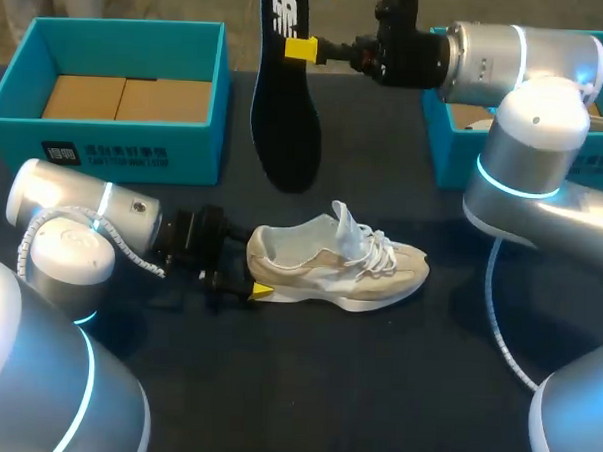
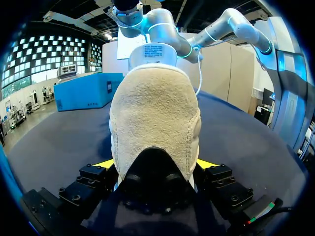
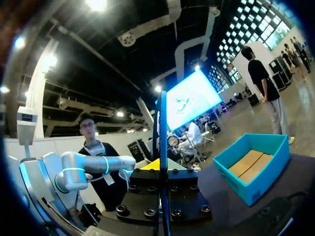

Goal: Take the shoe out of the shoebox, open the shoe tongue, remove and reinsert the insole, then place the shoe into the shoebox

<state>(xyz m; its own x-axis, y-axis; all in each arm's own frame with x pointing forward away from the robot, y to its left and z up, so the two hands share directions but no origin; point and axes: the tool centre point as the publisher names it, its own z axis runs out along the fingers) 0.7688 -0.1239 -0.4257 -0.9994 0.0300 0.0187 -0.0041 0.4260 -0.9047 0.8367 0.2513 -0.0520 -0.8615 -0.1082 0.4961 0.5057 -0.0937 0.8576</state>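
On the dark bench [image 1: 304,396] the left tool [image 2: 155,164] clamps the shoe [image 1: 340,263] by its heel near a teal shoebox [image 1: 190,146], while the right tool [image 1: 303,49] pinches the black insole [image 1: 283,115] aloft

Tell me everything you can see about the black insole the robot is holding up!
The insole is a thin, flat, black foot-shaped pad with white print near its narrower upper end. It is out of the shoe and hangs in the air roughly upright, with its wider end lowest. Only the right gripper touches it, pinching it from both sides near the upper end. The right wrist view shows it edge-on, as a thin dark strip.
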